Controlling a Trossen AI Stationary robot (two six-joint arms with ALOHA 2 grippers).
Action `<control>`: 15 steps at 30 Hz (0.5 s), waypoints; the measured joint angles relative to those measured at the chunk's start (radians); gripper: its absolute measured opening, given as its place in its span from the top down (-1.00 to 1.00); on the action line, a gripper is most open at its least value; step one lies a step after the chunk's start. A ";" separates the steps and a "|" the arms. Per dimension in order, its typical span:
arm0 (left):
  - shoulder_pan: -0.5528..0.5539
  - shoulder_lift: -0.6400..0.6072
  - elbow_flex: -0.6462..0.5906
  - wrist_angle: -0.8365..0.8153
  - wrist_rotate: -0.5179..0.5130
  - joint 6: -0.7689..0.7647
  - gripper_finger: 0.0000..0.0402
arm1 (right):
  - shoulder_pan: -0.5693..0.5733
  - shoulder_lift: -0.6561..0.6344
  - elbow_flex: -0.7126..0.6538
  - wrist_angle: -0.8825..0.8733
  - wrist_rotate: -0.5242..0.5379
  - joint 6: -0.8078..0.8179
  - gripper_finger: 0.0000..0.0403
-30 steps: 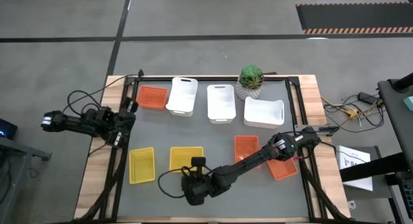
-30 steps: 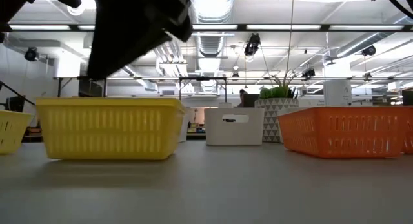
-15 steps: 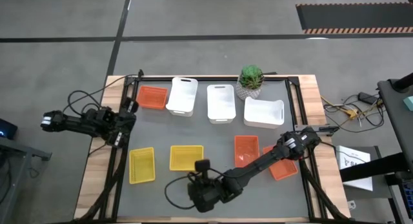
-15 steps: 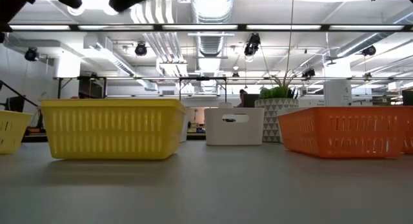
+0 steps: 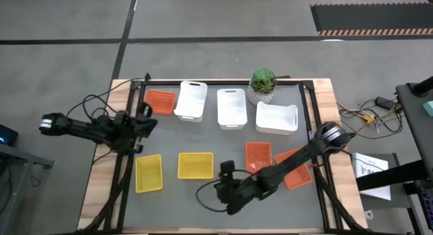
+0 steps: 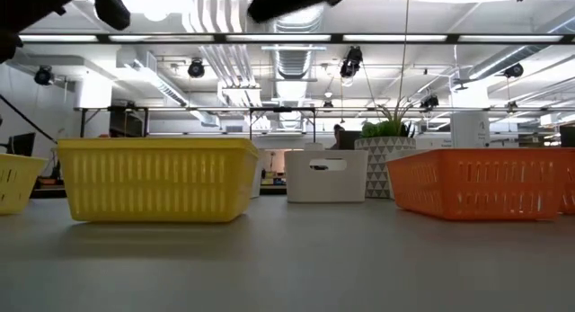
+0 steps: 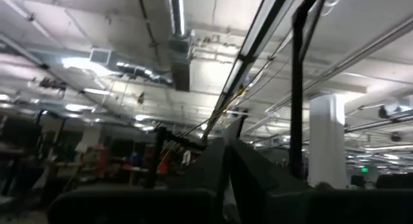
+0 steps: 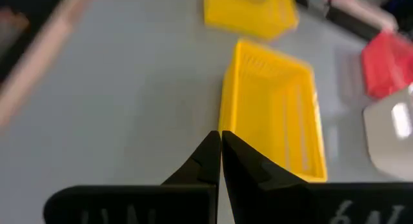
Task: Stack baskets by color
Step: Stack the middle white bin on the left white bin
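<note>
Three white baskets stand in a row at the far side, with an orange basket at that row's left end. Two yellow baskets sit side by side near the front left. Two more orange baskets rest right of centre, the right one partly under my right arm. My right gripper hangs shut above the table near the front. It points toward the nearer yellow basket and holds nothing. My left gripper is shut at the left edge, tipped upward.
A green plant in a white patterned pot stands at the far edge between the white baskets. Black frame rails run along the table's left and right sides. Cables lie off the table's right edge. Bare grey table lies at the front centre.
My right gripper, still shut, has pulled back from over the yellow basket toward the table's right edge and risen a little. In the low view its arm has climbed almost out of the top. My left gripper has moved slightly toward the table's right. No basket has moved.
</note>
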 joint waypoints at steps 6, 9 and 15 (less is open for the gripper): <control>0.000 0.202 0.030 -0.003 -0.037 -0.111 0.97 | 0.000 -0.204 -0.301 0.336 -0.001 -0.113 0.96; 0.000 0.303 0.063 -0.041 -0.037 -0.163 0.97 | -0.001 -0.294 -0.427 0.462 -0.001 -0.167 0.96; 0.007 0.465 0.225 -0.283 -0.039 -0.225 0.97 | -0.011 -0.437 -0.677 0.703 -0.019 -0.292 0.96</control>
